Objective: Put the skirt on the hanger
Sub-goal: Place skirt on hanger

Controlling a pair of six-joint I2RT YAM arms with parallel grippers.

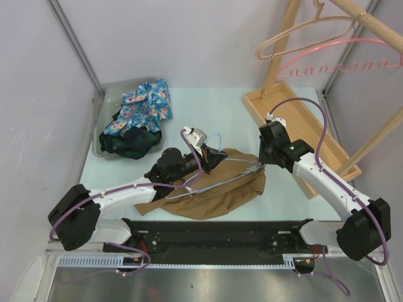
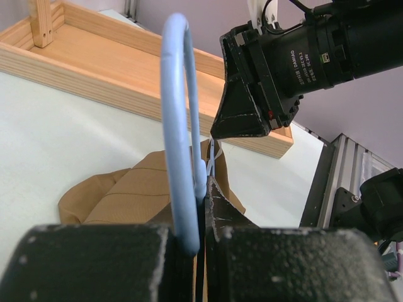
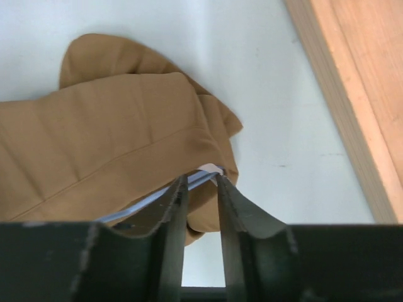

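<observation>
When you look from the top, the brown skirt (image 1: pixel 220 198) is lying bunched on the table (image 1: pixel 214 107) between both arms, with the blue hanger (image 1: pixel 214 182) lying across it. Left gripper (image 1: pixel 211 156) is at its hook, right gripper (image 1: pixel 257 165) at its right end

Left wrist cam: jaws clamped tight on the hook, skirt just past it

Right wrist cam: jaws parted only a little, hanger tip poking between them over the skirt's edge, can't tell if they touch it
</observation>
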